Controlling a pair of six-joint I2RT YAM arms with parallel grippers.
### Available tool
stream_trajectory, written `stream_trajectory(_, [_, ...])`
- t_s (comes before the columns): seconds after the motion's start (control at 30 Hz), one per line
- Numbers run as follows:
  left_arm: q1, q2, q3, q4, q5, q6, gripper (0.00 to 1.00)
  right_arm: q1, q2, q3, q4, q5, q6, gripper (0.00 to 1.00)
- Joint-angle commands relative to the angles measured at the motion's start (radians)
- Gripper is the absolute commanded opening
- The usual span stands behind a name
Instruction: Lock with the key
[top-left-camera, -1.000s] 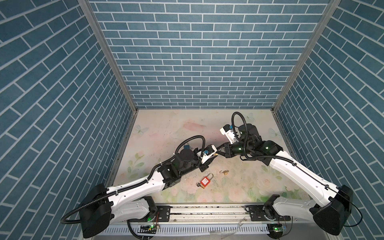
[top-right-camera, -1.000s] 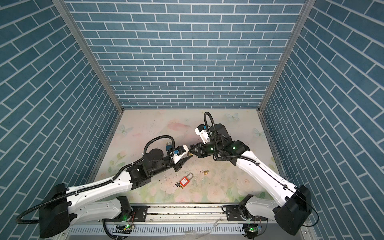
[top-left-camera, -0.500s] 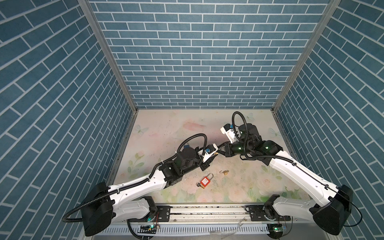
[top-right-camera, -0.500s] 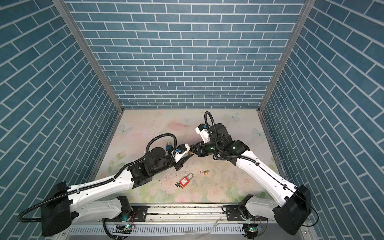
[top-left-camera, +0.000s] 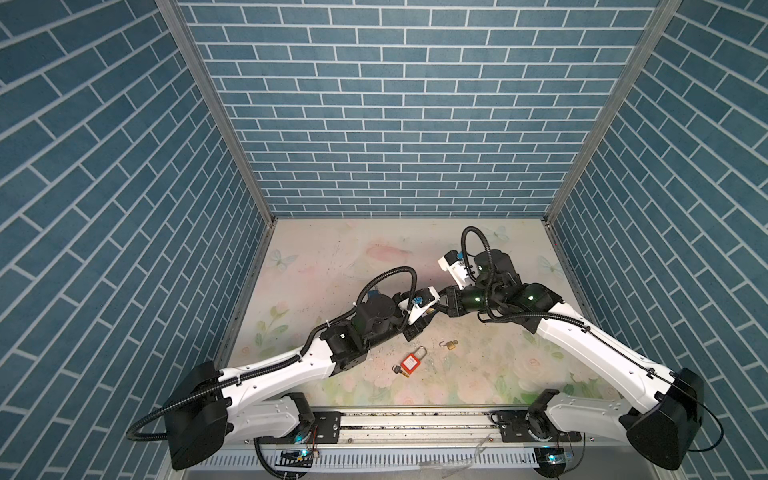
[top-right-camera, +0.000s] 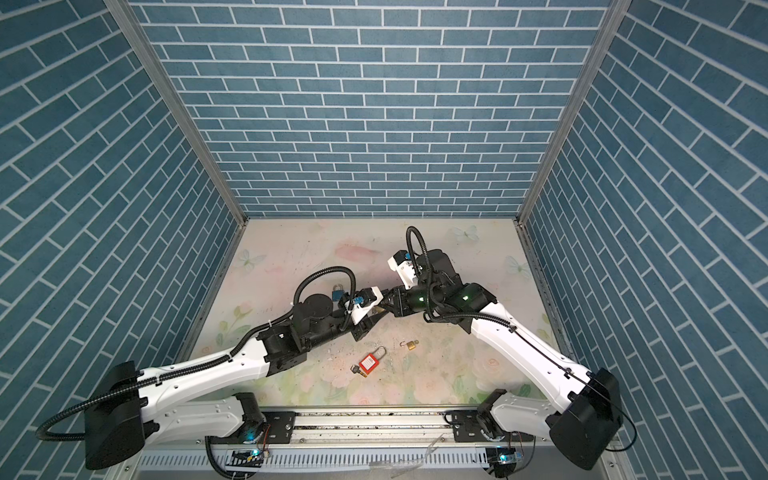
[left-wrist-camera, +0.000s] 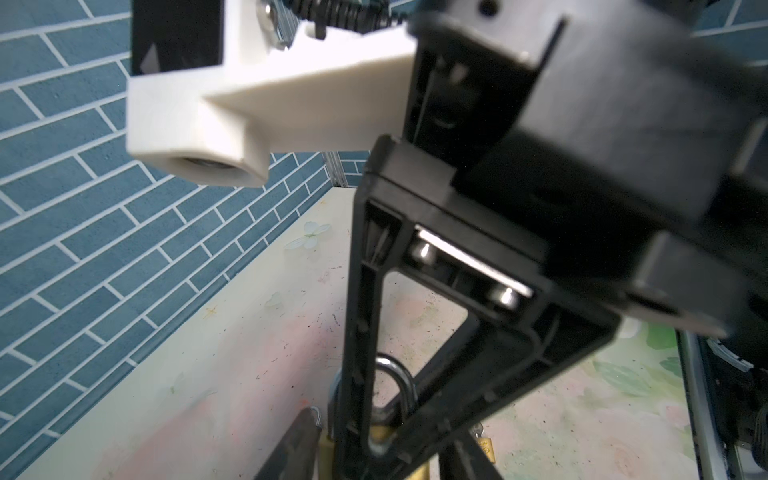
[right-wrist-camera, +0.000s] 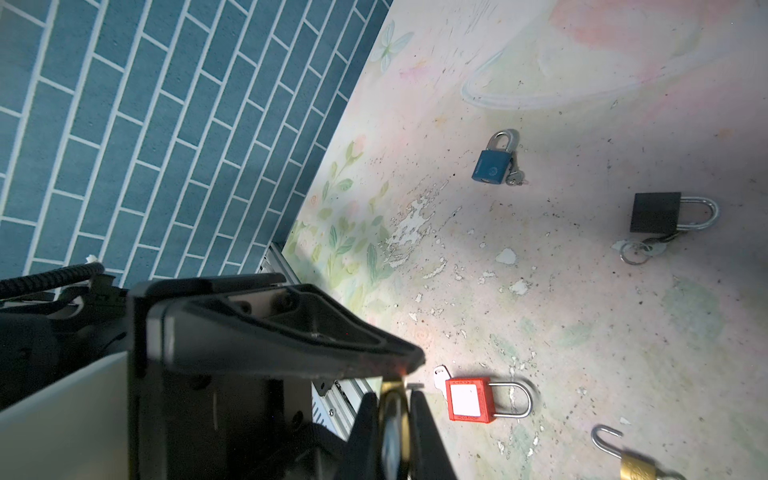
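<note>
Pincer meets padlock in mid-air.
In both top views, the left pincer (top-left-camera: 424, 319) and right pincer (top-left-camera: 444, 304) meet above the table (top-left-camera: 332, 257). Left wrist view: the padlock (left-wrist-camera: 384, 437) sits within the left pincer, grip unclear. Right wrist view: the right pincer clamps the brass padlock, seen edge-on (right-wrist-camera: 391, 399). Next comes a steady, square turn.

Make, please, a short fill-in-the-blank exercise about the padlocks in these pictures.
1. The labelled padlock is ___.
2. The loose brass padlock has its shackle ___.
3. The blue padlock has its shackle ___.
4. The right tool grips a ___ padlock.
Missing words: red; open; shut; brass.
</note>
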Motion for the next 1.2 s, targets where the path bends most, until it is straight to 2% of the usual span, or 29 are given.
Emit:
stream_trajectory(0.0, [-0.006,0.0,0.025,0.035,-0.001,-0.001,0.46,0.006,-0.027,-0.007,0.029,-0.011,0.027,0.0])
stream_trajectory(0.1, [-0.01,-0.006,0.022,0.027,-0.012,-0.004,0.38,0.006,-0.034,-0.009,0.028,0.001,0.027,0.0])
stream_trajectory(0.43, [-0.019,-0.02,0.015,0.007,-0.061,0.005,0.37,0.006,-0.053,-0.008,0.034,0.035,0.033,0.0])
stream_trajectory(0.57, [-0.02,-0.019,0.019,0.0,-0.064,0.01,0.22,0.006,-0.06,-0.008,0.037,0.052,0.035,0.02])
stream_trajectory(0.63, [-0.021,-0.019,0.016,0.002,-0.062,0.01,0.12,0.006,-0.068,-0.006,0.04,0.062,0.036,0.06])
stream_trajectory(0.67, [-0.021,-0.019,0.013,0.003,-0.061,0.009,0.09,0.006,-0.076,-0.002,0.039,0.076,0.036,0.12])
stream_trajectory(0.77, [-0.022,-0.02,0.002,0.008,-0.069,-0.004,0.04,0.005,-0.121,0.012,0.03,0.153,0.035,0.36])
stream_trajectory(0.9, [-0.021,-0.029,-0.008,0.014,-0.099,-0.034,0.01,0.002,-0.227,0.016,0.051,0.288,0.028,0.54])
stream_trajectory(1.03, [-0.016,-0.04,-0.015,0.051,-0.187,-0.144,0.0,0.002,-0.347,-0.056,0.124,0.398,0.016,0.63])
stream_trajectory(1.1, [-0.01,-0.045,-0.01,0.069,-0.272,-0.277,0.0,0.002,-0.407,-0.124,0.168,0.417,-0.002,0.63])
stream_trajectory(1.17, [0.001,-0.048,-0.002,0.069,-0.338,-0.447,0.0,0.003,-0.441,-0.182,0.195,0.41,-0.011,0.59])
